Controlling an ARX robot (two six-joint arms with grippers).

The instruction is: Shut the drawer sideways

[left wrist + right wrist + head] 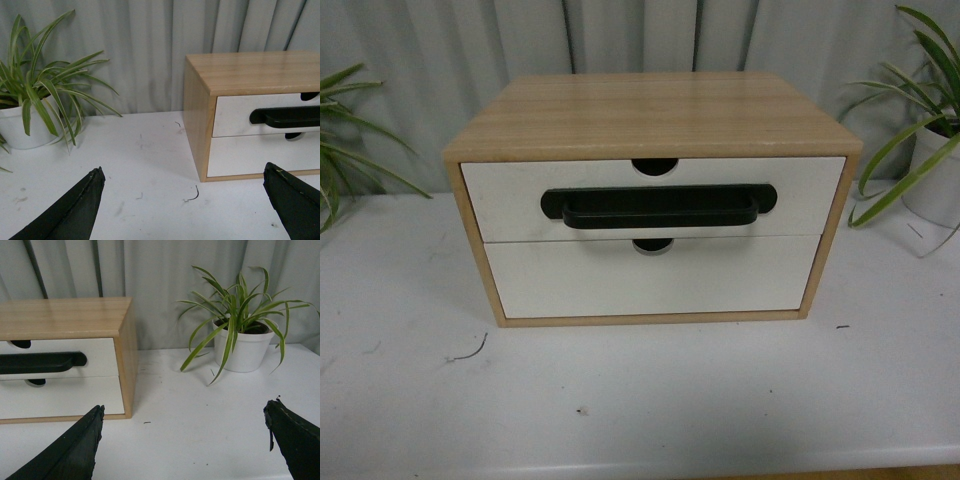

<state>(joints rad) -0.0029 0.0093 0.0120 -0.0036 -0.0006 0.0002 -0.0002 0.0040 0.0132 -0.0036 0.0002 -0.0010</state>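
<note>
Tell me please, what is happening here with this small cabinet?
Nothing is being handled at this moment. The wooden cabinet stands on the white table with a potted plant on each side. Its upper drawer, the one with the black bar handle, looks about flush with the cabinet front. The left gripper and the right gripper are both open and hang in front of the cabinet, touching nothing.

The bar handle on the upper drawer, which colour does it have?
Black. The bar handle on the white drawer front shows best in the front view.
</note>
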